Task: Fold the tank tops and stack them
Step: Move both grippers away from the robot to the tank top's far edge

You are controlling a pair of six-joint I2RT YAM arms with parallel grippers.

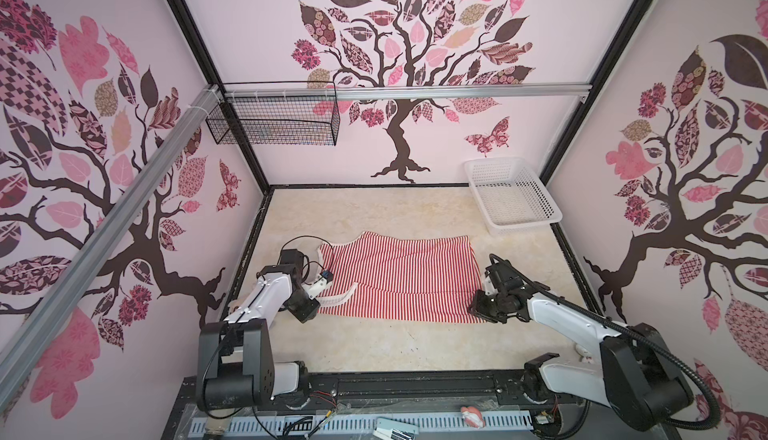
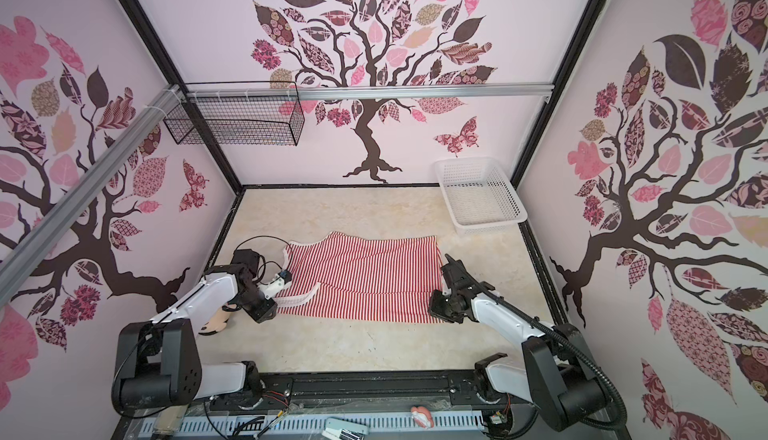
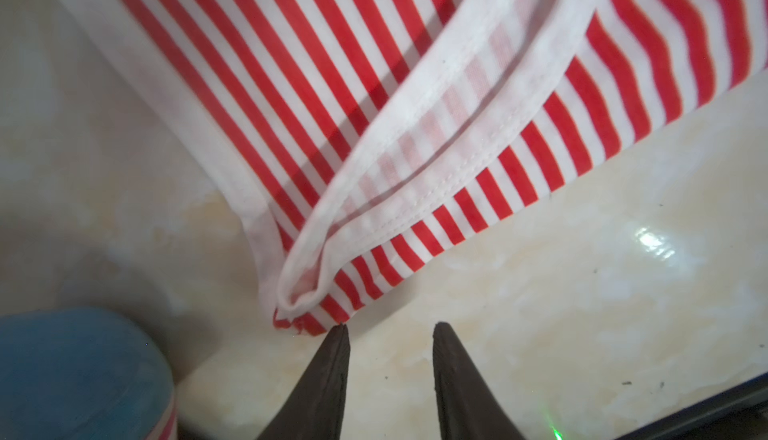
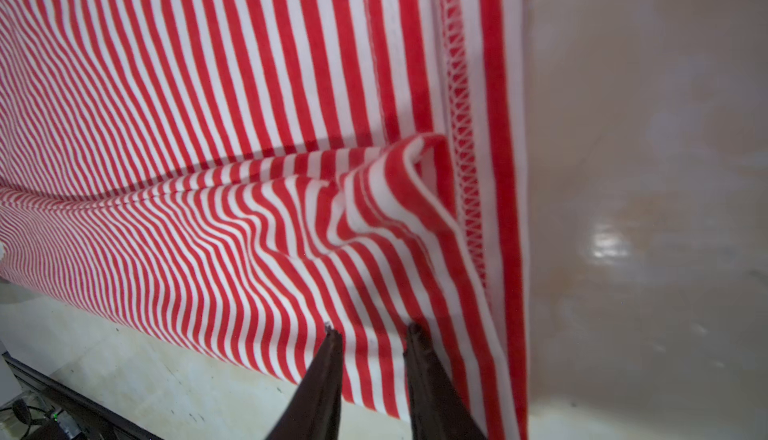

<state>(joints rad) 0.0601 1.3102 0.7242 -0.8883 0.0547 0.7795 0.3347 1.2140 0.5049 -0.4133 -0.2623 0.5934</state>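
Cream tabletop point(image 1: 374, 346). Striped tank top point(image 1: 399, 280) lies spread flat mid-tabletop, near long edge folded over itself, white-trimmed armhole end toward the left arm. White basket point(image 1: 512, 194) sits well beyond the tank top's hem end, at the far right corner. Wire basket point(image 1: 274, 119) hangs on the back wall above. Left pincer point(image 3: 388, 327) at the tank top's strap corner, tips apart, nothing between, one tip just touching the fabric edge. Right pincer point(image 4: 370, 327) over the hem corner, tips apart, resting on cloth, not clamped.

red-and-white striped tank top point(image 1: 399, 275) with white trim; cream marbled table point(image 1: 374, 213); white basket point(image 1: 511, 196)
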